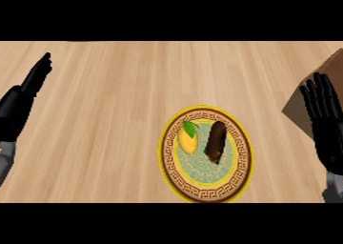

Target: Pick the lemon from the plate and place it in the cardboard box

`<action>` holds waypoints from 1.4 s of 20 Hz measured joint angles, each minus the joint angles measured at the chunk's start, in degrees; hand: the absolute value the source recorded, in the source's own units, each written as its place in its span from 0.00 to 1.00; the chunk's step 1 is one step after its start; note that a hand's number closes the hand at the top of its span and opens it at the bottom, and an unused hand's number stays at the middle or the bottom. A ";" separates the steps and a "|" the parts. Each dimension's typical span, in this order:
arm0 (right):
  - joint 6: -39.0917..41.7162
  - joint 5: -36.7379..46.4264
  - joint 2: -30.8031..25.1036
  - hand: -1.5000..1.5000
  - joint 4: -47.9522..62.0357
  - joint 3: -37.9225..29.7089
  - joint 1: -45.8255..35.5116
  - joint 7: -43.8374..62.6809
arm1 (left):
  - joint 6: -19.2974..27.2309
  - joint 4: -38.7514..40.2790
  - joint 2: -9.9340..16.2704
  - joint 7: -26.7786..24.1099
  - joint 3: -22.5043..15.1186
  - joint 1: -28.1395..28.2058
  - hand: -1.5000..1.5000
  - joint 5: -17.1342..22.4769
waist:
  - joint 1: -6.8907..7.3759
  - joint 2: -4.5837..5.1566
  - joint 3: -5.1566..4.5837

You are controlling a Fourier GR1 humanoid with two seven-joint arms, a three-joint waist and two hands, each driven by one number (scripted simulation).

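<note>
— Wooden counter (111,119) fills our whole view, pale planks running away from us. What sits nearest?

— Nearest to us is the plate (173,178), round with a yellow rim and a brown patterned band. We see the lemon (187,141) lying on its left half, yellow, with a green leaf at its far end.

— And beside the lemon?

— A dark brown pastry (216,141), long and narrow, lies on the right half, close to the lemon but apart from it.

— Where are our hands?

— Our left hand (19,102) shows at the left edge, fingers straight and together, pointing away from us, holding nothing. Our right hand (330,126) shows at the right edge, fingers straight and slightly spread, also holding nothing. Both are well apart from the plate.

— And the box?

— We see the box (336,66) at the far right, brown cardboard, partly cut off by the edge, with our right hand's fingertips in front of it.
</note>
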 measured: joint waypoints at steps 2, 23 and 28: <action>0.16 0.47 -0.78 0.00 -2.73 -0.15 -1.22 1.59 | -0.27 -0.71 -0.77 -0.17 -0.17 0.16 0.50 -0.37 | 0.02 0.39 -0.38; 13.76 29.94 -17.55 0.00 -7.54 13.63 -18.46 5.99 | -6.27 -2.75 -8.85 -0.36 -4.05 1.73 0.50 1.59 | 0.61 1.05 -1.08; 23.31 34.89 -19.68 0.00 -10.91 20.90 -24.24 17.20 | -6.93 -3.08 -8.98 0.50 -3.67 1.23 0.50 1.72 | 0.92 0.94 -1.18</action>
